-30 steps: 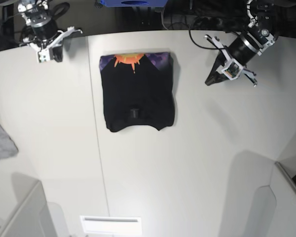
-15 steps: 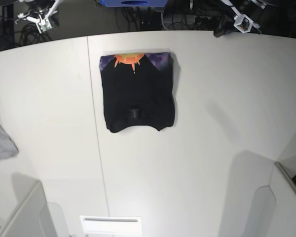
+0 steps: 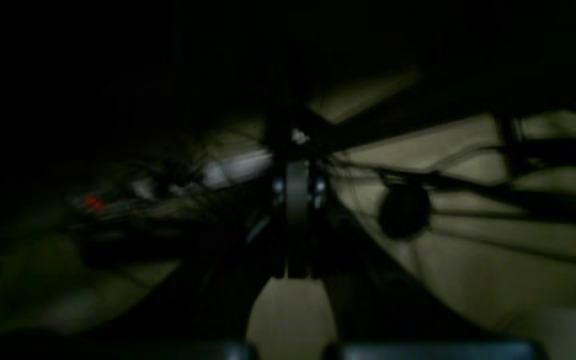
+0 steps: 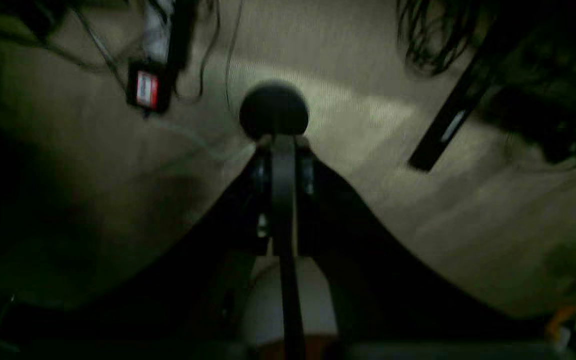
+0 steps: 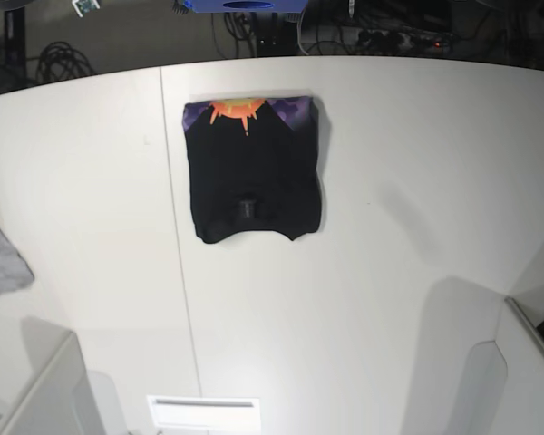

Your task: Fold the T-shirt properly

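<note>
Basically the fold looks finished: the T-shirt (image 5: 254, 172) lies as a compact, roughly square black bundle on the far half of the white table (image 5: 390, 272), just right of the table's seam, with a strip of orange sun and purple print showing along its far edge and a small label patch near its near edge. Edges look fairly even, though the near edge has a slight dip in the middle. Neither arm is over the table in the base view; only a tiny bit of hardware shows at the top left corner. Left gripper (image 3: 295, 200) shows in its wrist view with jaws pressed together, nothing between them, pointing at a dark blurry floor area with cables. Right gripper (image 4: 280, 165) likewise has jaws pressed together and empty, looking down at carpet and cables. A grey cloth (image 5: 0, 263) sits at the table's left edge, well apart from the shirt. My read: this is the end step, arms parked clear. Next move, if any, calls only for leaving the bundle alone; a touch-up of that near edge would mean bringing an arm over the table and risking undoing the fold.
</note>
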Robot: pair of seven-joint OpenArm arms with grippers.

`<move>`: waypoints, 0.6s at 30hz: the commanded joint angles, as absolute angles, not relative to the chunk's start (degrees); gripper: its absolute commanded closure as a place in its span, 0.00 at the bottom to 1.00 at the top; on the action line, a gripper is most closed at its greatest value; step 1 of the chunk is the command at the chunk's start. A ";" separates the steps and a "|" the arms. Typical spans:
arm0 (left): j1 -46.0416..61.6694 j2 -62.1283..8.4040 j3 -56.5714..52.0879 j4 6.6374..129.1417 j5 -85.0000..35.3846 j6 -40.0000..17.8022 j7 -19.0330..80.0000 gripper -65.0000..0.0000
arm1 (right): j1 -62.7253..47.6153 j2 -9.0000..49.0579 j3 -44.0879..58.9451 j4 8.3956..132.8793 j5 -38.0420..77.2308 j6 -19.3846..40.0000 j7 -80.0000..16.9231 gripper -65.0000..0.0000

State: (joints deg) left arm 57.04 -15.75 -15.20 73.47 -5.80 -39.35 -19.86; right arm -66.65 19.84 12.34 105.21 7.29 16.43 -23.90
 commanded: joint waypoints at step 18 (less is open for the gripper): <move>35.30 -14.20 4.53 34.33 -6.37 -37.49 -20.97 1.00 | -39.43 24.48 -19.12 55.43 7.78 16.66 -7.69 1.00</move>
State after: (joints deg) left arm 34.24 -13.72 4.49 34.30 -6.28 -36.84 -20.34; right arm -38.52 23.81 -19.14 55.20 7.66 16.34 -7.84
